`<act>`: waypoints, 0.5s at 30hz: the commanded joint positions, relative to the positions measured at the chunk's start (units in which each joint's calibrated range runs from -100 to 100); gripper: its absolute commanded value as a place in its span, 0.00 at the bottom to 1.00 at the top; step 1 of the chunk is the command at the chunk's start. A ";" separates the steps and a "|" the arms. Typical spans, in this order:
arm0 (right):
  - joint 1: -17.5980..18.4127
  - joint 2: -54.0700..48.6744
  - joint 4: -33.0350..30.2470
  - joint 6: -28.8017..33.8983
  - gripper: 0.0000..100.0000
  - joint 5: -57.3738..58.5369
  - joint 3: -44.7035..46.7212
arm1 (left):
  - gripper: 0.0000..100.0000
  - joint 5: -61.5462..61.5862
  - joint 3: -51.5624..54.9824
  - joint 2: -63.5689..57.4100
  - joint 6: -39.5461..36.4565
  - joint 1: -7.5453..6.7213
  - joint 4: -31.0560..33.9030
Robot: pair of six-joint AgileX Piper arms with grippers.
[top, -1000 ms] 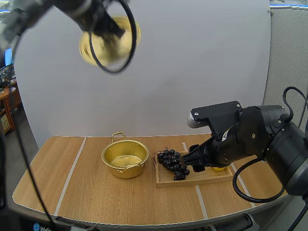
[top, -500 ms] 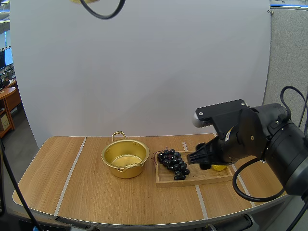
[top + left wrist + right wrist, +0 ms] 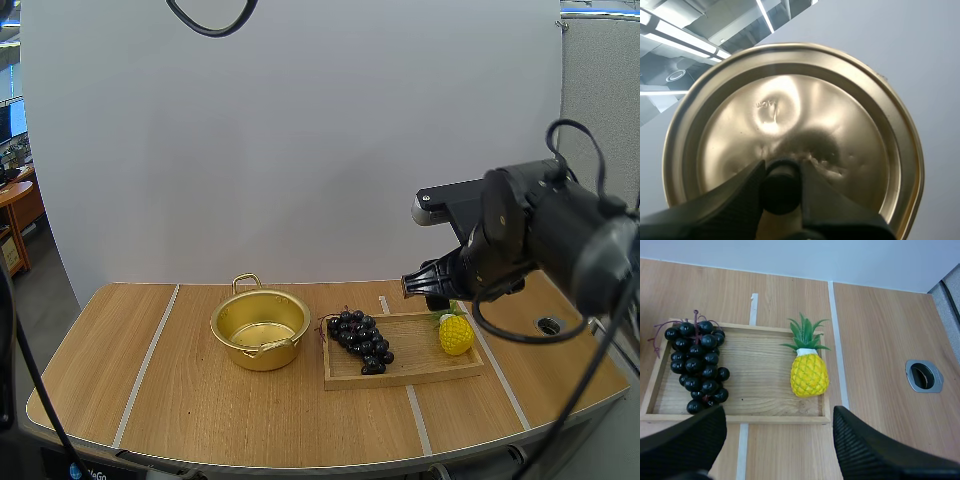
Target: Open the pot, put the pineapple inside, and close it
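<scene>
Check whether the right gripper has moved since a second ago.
Yes. The right gripper has risen and pulled back from low over the wooden tray beside the grapes, uncovering the pineapple.

The left gripper (image 3: 781, 174) pinches the black knob (image 3: 781, 192) of the lid (image 3: 790, 110) between its fingers. The right arm (image 3: 540, 235) is raised, the right gripper (image 3: 777, 422) aimed downward, fingers spread wide.

Lid knob (image 3: 781, 186) half-hidden in left pincer (image 3: 781, 171)
</scene>
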 commanded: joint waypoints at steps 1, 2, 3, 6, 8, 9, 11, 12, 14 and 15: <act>-1.04 3.35 -0.57 0.35 1.00 -3.49 -0.76 | 0.00 -3.20 -0.48 0.16 -0.12 -0.11 1.05; -1.56 5.00 -0.57 0.17 1.00 -4.30 -0.76 | 0.00 -3.40 -0.48 0.16 -0.12 -0.11 1.05; -2.07 6.62 -0.57 -0.06 1.00 -5.65 -0.76 | 0.00 -3.55 -0.48 0.16 -0.12 -0.11 1.05; -3.26 9.74 -0.57 -1.11 1.00 -8.72 -0.76 | 0.00 -3.73 -0.48 0.16 -0.12 -0.11 1.05; -4.12 11.62 -0.57 -1.99 1.00 -10.35 -0.76 | 0.00 -3.73 -0.48 0.16 -0.12 -0.11 1.05; -4.64 12.50 -0.57 -2.46 1.00 -11.30 -0.76 | 0.00 -3.73 -0.48 0.16 -0.12 -0.11 1.05; -5.56 14.25 -0.57 -3.34 1.00 -12.95 -0.76 | 0.00 -3.76 -0.48 0.29 -0.12 -0.11 1.05; -6.11 15.12 -0.46 -3.97 1.00 -14.02 -0.76 | 0.00 -3.76 -0.48 0.43 -0.12 -0.11 1.05; -7.21 16.74 0.06 -5.39 1.00 -15.93 -0.76 | 0.00 -3.76 -0.48 0.69 -0.12 -0.11 1.05; -7.73 17.69 0.73 -6.61 1.00 -16.56 -0.76 | 0.00 -3.61 -0.48 0.84 -0.12 -0.11 1.05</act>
